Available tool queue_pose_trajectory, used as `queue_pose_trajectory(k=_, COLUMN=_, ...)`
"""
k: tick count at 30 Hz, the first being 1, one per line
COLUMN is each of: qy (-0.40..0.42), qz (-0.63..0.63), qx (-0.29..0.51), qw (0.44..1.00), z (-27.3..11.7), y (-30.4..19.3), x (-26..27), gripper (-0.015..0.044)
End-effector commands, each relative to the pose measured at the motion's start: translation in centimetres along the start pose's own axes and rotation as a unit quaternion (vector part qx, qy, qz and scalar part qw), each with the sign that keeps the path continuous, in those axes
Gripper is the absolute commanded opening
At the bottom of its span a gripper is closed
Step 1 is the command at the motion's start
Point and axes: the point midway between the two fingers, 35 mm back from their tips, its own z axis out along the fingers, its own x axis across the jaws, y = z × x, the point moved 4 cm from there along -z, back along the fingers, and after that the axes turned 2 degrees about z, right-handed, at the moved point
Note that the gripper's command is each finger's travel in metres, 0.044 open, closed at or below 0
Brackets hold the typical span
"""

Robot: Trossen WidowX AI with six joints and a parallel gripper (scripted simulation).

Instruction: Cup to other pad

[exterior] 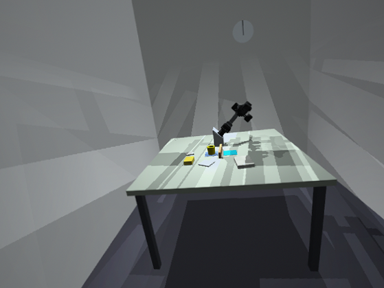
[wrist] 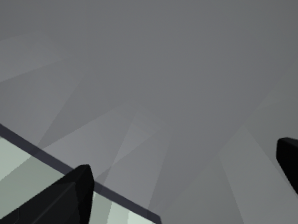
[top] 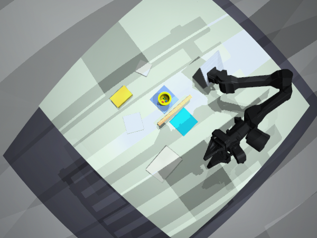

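Cup: the small yellow round cup [top: 165, 98] stands upright on the blue square pad [top: 156, 101], near the middle of the pale striped table top [top: 105, 66], with coloured marbles [top: 164, 100] inside.
Claw: the black parallel-jaw gripper [top: 211, 159] hangs over the table with its fingers spread wide and nothing between them.
Cup from claw: well apart, at about 10 o'clock from the gripper in the top view.
Other pad: the cyan square pad [top: 184, 121] lies at about 4 o'clock from the cup.
Between pads: a long tan wooden ruler [top: 175, 110] lies slantwise.
Wrist view: only the dark fingertips, the table edge and grey wall.
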Motion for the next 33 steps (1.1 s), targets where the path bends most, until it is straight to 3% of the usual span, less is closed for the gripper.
queue_pose_trajectory(k=1, qy=0.0, qz=-0.005, qx=0.006, qw=1.0, z=0.2, y=-0.2, x=-0.1, gripper=0.0374)
queue_pose_trajectory(k=9, qy=0.071, qz=-0.191, qx=0.28, qw=0.938, z=4.3, y=-11.7, x=-3.3, gripper=0.0167)
queue_pose_trajectory(k=17, qy=0.263, qz=-0.236, qx=0.482, qw=0.802, z=2.6, y=-23.1, x=-6.7, gripper=0.0167)
queue_pose_trajectory(k=22, qy=0.405, qz=-0.186, qx=0.524, qw=0.725, z=-0.4, y=-28.2, x=-7.6, gripper=0.0167)
queue_pose_trajectory(k=27, qy=0.531, qz=-0.092, qx=0.502, qw=0.677, z=-3.7, y=-31.3, x=-7.7, gripper=0.0167)
queue_pose_trajectory(k=33, qy=0.559, qz=-0.062, qx=0.486, qw=0.669, z=-4.2, y=-32.0, x=-7.7, gripper=0.0167)
